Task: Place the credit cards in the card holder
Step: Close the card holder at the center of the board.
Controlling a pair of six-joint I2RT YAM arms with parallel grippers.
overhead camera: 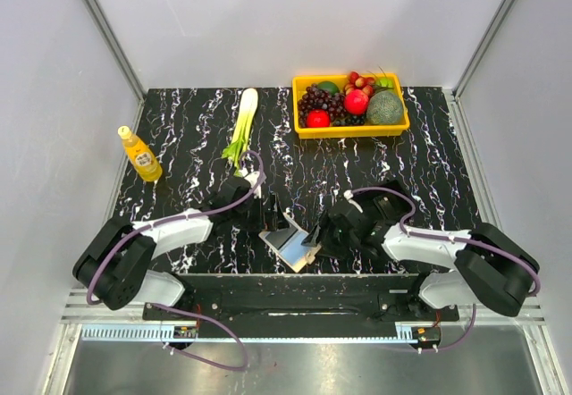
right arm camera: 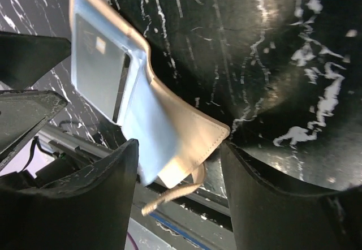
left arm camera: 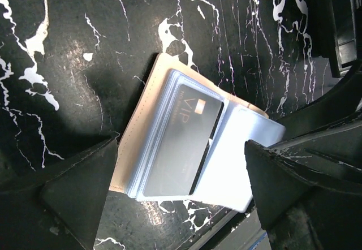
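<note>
The card holder lies open on the black marble table near its front edge. It has a beige cover and clear sleeves. One sleeve holds a dark grey credit card marked VIP, and a light blue panel lies beside it. My left gripper hangs open above the holder, its fingers astride it. My right gripper is open too. The raised beige flap and its clasp tab sit between the right fingers, and the flap's corner touches one of them.
A yellow tray of fruit stands at the back right. A leek lies at the back centre and a yellow bottle stands at the left. The table's front rail runs just below the holder.
</note>
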